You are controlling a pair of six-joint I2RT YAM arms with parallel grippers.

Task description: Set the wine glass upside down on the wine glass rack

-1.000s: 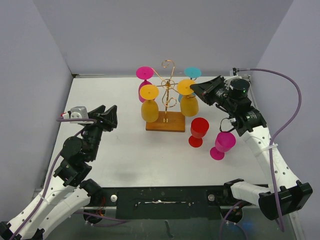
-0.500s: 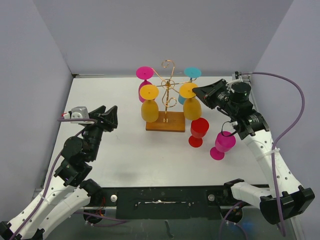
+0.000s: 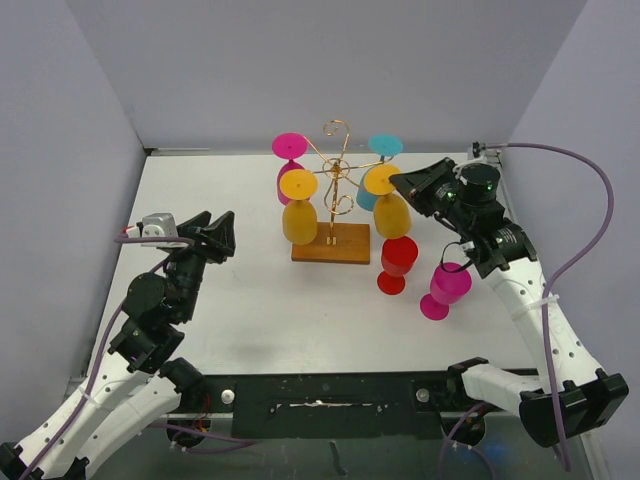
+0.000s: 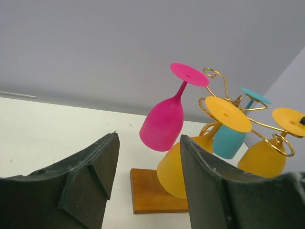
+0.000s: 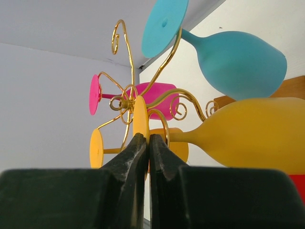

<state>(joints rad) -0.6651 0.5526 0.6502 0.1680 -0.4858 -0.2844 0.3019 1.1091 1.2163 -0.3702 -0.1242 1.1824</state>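
Well left of the wine glass rack [image 3: 338,178], the left gripper [image 3: 222,237] is held up off the white table [image 3: 250,300]. Its black, rough-edged fingers are spread wide with nothing between them.

The rack is thin, shiny gold wire. Spiral arms curl out from a central stem, which is set in a flat rectangular base [image 3: 331,244] of brown wood. Smooth, matte glasses hang from it with their foot discs up. A pink glass [image 3: 289,178] is on the rack's far left, a yellow glass [image 3: 299,220] on its near left and a teal glass [image 5: 236,64] on its far right.

The wine glass [image 3: 392,213] of the task is on the rack's near right. It is yellow and opaque, with a round bowl, a slim stem and a thin flat foot. It is upside down and tilted, and its stem passes a gold curl. Whether it is seated there I cannot tell.

The right gripper [image 5: 147,138] reaches in from right of the rack. Its black fingers are pinched nearly together on the edge of this glass's foot.

On the table just right of the base a red glass [image 3: 397,262] stands upright. A magenta glass [image 3: 447,288] stands farther right of it.
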